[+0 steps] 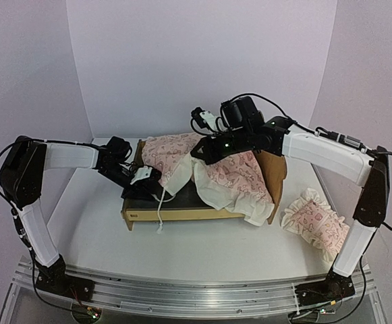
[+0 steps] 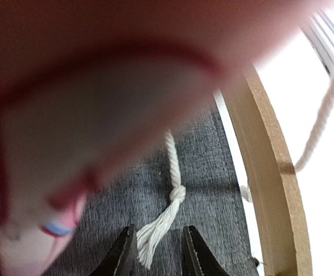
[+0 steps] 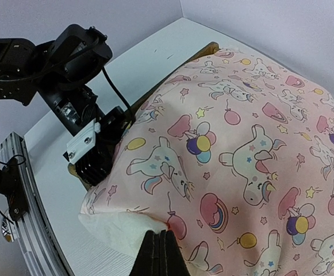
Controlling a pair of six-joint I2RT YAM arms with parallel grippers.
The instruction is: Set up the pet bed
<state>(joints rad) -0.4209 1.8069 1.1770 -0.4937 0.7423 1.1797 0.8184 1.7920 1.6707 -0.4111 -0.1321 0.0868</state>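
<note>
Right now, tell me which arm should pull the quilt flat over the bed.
Right. The right gripper is shut on the quilt at its edge. The left gripper sits open, low over the bed base, straddling a white cord.

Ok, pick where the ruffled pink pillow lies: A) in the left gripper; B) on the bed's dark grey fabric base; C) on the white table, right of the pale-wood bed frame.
C: the ruffled pink pillow rests on the white table, clear of the pale-wood bed frame.
</note>
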